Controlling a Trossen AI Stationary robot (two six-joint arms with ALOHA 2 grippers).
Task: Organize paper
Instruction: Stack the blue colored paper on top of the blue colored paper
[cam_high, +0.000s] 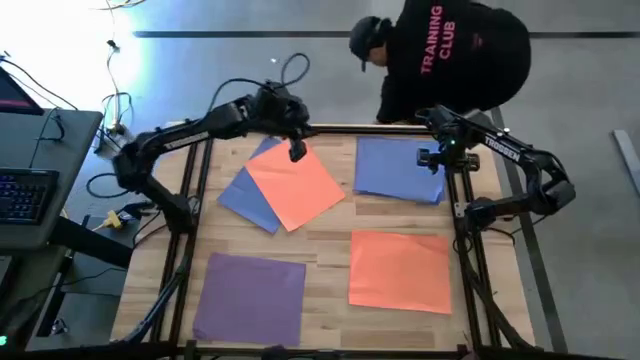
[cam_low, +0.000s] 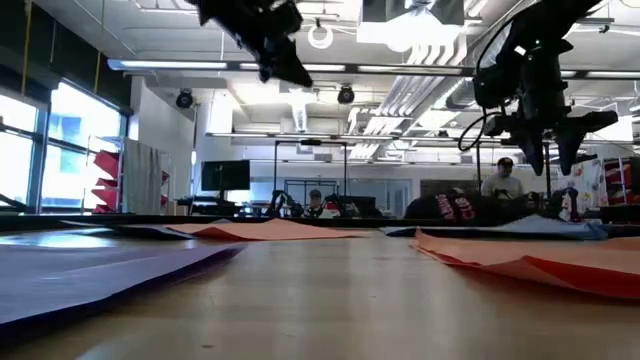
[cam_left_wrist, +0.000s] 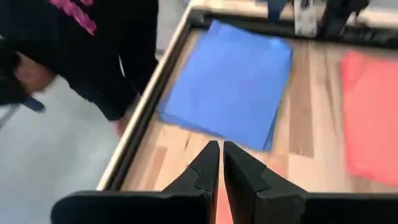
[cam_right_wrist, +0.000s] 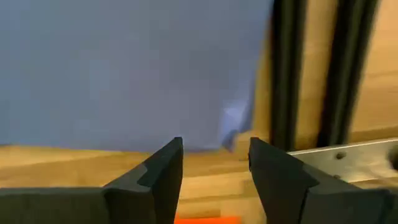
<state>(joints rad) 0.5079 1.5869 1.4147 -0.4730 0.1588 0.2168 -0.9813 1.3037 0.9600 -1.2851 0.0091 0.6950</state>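
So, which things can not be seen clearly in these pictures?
- Blue sheet, high view: mostly covered by the orange sheet lying on it.
- Left gripper, left wrist view: fingers together, but whether they pinch any paper is not visible.
- Purple sheet, low view: edge-on, so its shape is lost.
- Person, high view: cut off by the top edge.

Bright ceiling strip lamps (cam_low: 420, 40) and a glaring window (cam_low: 80, 130) light the room; both wrist views are blurred, and the near wooden table top (cam_low: 330, 300) is soft.

Paper (cam_high: 295, 188) — 2 orange, 2 blue, 1 purple sheet — on tan wood table (cam_high: 325, 245)
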